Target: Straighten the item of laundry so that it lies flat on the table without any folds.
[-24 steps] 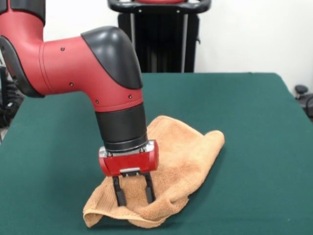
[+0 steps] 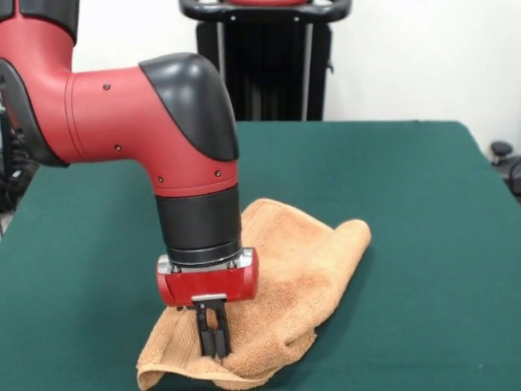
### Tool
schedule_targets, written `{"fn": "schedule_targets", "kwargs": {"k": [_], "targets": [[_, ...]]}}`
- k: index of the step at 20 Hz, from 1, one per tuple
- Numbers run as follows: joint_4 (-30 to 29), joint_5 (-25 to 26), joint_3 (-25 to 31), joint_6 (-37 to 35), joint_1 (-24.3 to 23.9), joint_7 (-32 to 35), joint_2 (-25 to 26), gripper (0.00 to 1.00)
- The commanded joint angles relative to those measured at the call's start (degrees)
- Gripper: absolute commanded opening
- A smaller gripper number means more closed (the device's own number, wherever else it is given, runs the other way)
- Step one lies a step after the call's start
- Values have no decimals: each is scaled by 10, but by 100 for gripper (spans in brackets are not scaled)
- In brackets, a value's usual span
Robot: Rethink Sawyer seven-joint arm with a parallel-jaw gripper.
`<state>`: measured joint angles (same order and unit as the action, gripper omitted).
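The green table (image 2: 407,204) fills the view, with the robot's pedestal at its far edge. The red and black arm (image 2: 146,122) comes in from the left and bends straight down. The orange-tan towel (image 2: 301,261) lies rumpled and folded over near the table's near edge, about midway along it. The gripper (image 2: 214,338) presses into the towel's near fold, fingers clenched on the cloth.

Robot lab: pedestal (image 2: 264,61), green-clothed table (image 2: 407,204), bare wall (image 2: 423,57)
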<state>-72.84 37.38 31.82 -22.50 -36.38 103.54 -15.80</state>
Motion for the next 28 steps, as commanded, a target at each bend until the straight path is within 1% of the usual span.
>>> {"fn": "schedule_targets", "kwargs": {"k": [1,5,11,21,28], "targets": [[-51,2,-38,-64,29,-8,11,0],[-72,-10,-31,-76,20,-13,-11,0],[-139,-34,-30,-103,-1,-16,-84,0],[-156,-44,-14,-118,-21,-32,-98,0],[-153,-34,-18,-101,-20,-23,-89,0]]}}
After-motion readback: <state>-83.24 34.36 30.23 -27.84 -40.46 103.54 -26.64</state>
